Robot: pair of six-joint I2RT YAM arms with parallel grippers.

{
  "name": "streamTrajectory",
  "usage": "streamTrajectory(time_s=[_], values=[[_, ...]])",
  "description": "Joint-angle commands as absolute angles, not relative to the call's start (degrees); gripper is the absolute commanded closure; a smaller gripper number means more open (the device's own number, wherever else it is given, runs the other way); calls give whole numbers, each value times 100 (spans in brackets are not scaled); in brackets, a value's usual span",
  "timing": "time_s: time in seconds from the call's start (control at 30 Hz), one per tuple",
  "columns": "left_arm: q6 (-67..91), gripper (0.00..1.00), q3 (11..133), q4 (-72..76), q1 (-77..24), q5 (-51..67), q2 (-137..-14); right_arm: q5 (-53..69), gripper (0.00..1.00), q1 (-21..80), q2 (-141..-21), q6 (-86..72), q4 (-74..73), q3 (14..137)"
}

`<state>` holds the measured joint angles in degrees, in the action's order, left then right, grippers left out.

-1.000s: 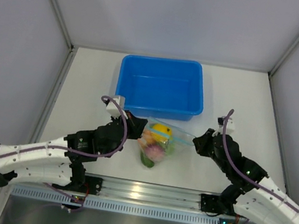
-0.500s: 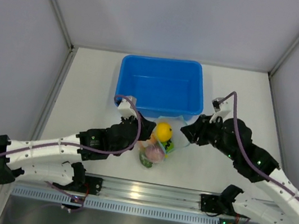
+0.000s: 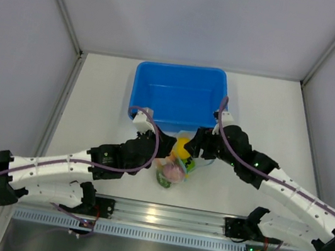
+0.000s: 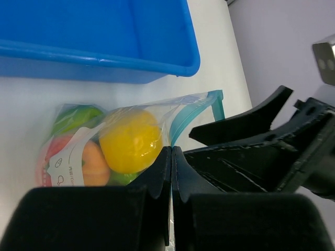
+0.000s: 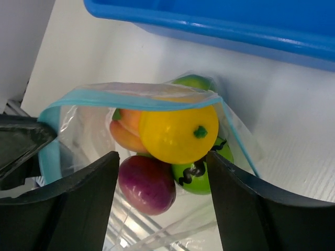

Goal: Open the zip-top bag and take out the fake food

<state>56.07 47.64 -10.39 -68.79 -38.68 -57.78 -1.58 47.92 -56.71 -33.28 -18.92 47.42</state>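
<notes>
The left gripper (image 4: 171, 157) had its two fingers pressed flat together, with no gap between them, clamped on the edge of the zip-top bag (image 4: 78, 151) just beside its mouth. The right gripper (image 5: 162, 157) stood wide apart, holding nothing, its fingers (image 5: 89, 198) spread on either side of the bag's open mouth and pointing down into it. In the left wrist view one of the right fingers lay very near the teal zipper strip (image 4: 180, 123), but whether it touched the plastic could not be told. The bag sat on the white table (image 3: 94, 107) between the two grippers, just in front of the near wall of the blue tub (image 3: 181, 99), with its zipper rim parted into a loop. The fake food (image 3: 176, 159) was all inside the bag: a yellow fruit (image 5: 178, 133) uppermost by the opening, a peach-orange one (image 5: 124, 130) touching it on the left, a purple one (image 5: 146, 184) below, and a green striped one (image 5: 204, 170) beside that.
</notes>
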Motion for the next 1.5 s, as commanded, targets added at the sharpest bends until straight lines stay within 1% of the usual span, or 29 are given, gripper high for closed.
streamTrajectory(time_s=[0.0, 0.07, 0.13, 0.2, 0.27, 0.37, 0.57, 0.63, 0.67, 0.73, 0.8, 0.93, 1.03, 1.07, 1.13, 1.17, 1.27, 1.47], values=[[5695, 100, 4825, -738, -6978, -4008, -5722, -422, 30, 4878, -5949, -3445, -994, 4632], [5660, 100, 4834, -730, -6987, -3990, -5730, -501, 28, 4930, -6212, -3437, -932, 4667], [5625, 100, 4834, -703, -6987, -3955, -5757, -579, 22, 4974, -6423, -3428, -783, 4702], [5590, 100, 4808, -581, -6987, -3850, -5783, -633, 14, 5027, -6547, -3445, -660, 4720], [5599, 100, 4799, -493, -6987, -3780, -5818, -755, 10, 5080, -6731, -3515, -589, 4746], [5625, 100, 4799, -483, -6987, -3727, -5862, -949, 8, 5176, -6969, -3656, -589, 4808], [5625, 100, 4720, -466, -6987, -3823, -5757, -1081, 8, 5457, -7374, -3797, -334, 4781], [5625, 100, 4641, -466, -6987, -3876, -5661, -1168, 7, 5510, -7496, -3884, -325, 4720], [5616, 100, 4615, -475, -6987, -3893, -5643, -1230, 2, 5537, -7532, -3928, -282, 4702], [5625, 100, 4553, -466, -6987, -3937, -5538, -1265, 2, 5546, -7620, -4016, -124, 4606], [5686, 100, 4439, -475, -6987, -3973, -5467, -1248, 4, 5546, -7690, -4043, 210, 4544], [5660, 100, 4298, -475, -6987, -4008, -5187, -1231, 8, 5546, -7822, -4008, 307, 4562], [5616, 100, 4166, -483, -6987, -4060, -5011, -1248, 14, 5555, -7857, -3946, 229, 4640], [5590, 100, 4131, -492, -6987, -4087, -4966, -1239, 23, 5563, -7840, -3920, 202, 4658], [5572, 100, 4034, -492, -6987, -4183, -4861, -1222, 34, 5581, -7761, -3876, 202, 4658], [5555, 100, 4008, -492, -6987, -4210, -4826, -1239, 43, 5598, -7700, -3850, 176, 4658], [5555, 100, 3894, -492, -6987, -4324, -4720, -1300, 52, 5678, -7454, -3779, 18, 4719], [5546, 100, 3806, -562, -6987, -4561, -4667, -1318, 53, 5818, -6777, -3674, -614, 4895]])
